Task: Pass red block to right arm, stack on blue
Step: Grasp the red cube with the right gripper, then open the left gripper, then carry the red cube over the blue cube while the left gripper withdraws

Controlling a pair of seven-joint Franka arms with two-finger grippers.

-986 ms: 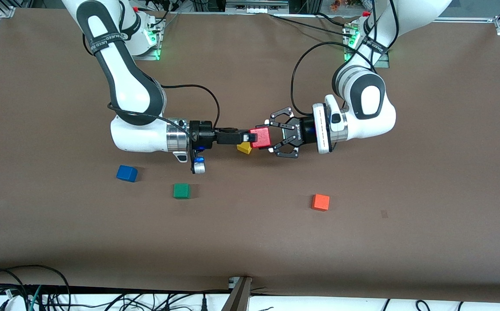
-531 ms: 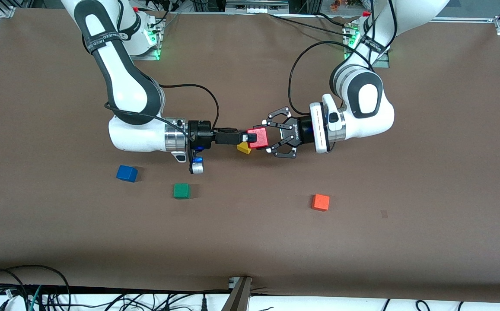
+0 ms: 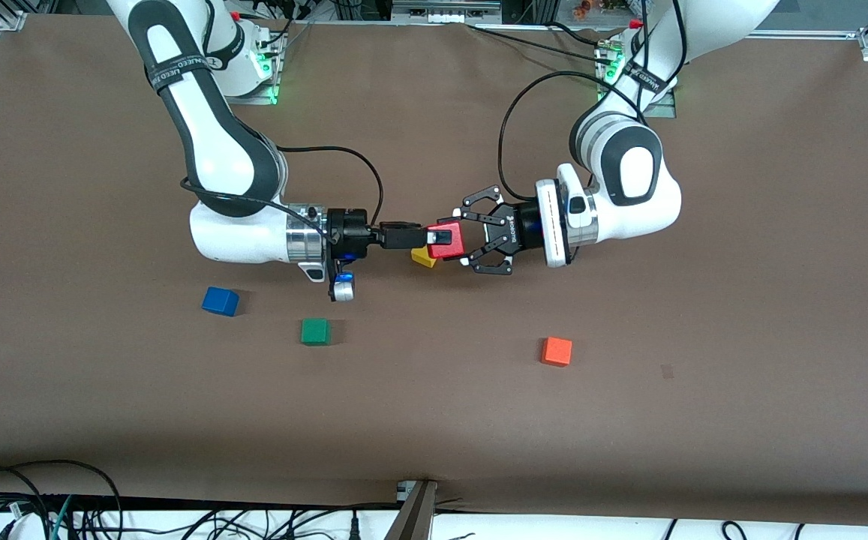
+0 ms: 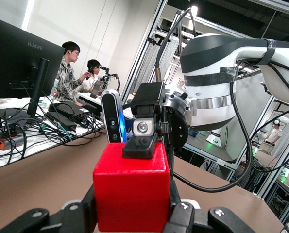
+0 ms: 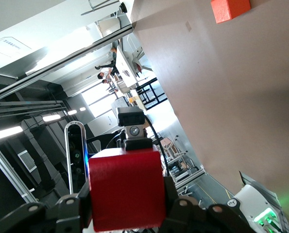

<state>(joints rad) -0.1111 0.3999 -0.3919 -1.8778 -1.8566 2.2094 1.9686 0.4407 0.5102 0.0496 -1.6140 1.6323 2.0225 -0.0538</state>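
Observation:
The red block (image 3: 454, 241) hangs in the air over the middle of the table, held from one end. My left gripper (image 3: 462, 241), a black claw, is shut on it from the left arm's end. My right gripper (image 3: 440, 238), slim and black, is closing on it from the right arm's end. In the left wrist view the red block (image 4: 130, 191) sits between black fingers, and a right fingertip (image 4: 140, 145) reaches over its upper face. The red block (image 5: 126, 191) fills the low middle of the right wrist view. The blue cube (image 3: 220, 301) lies on the table toward the right arm's end.
A yellow cube (image 3: 424, 257) lies on the table just under the held block. A green cube (image 3: 315, 331) sits beside the blue one, nearer the front camera. An orange cube (image 3: 556, 351) lies toward the left arm's end. Cables run along the table's front edge.
The right gripper's fingers are closing onto the red block. The left arm has shifted slightly toward the right arm's end, carrying the block with it.

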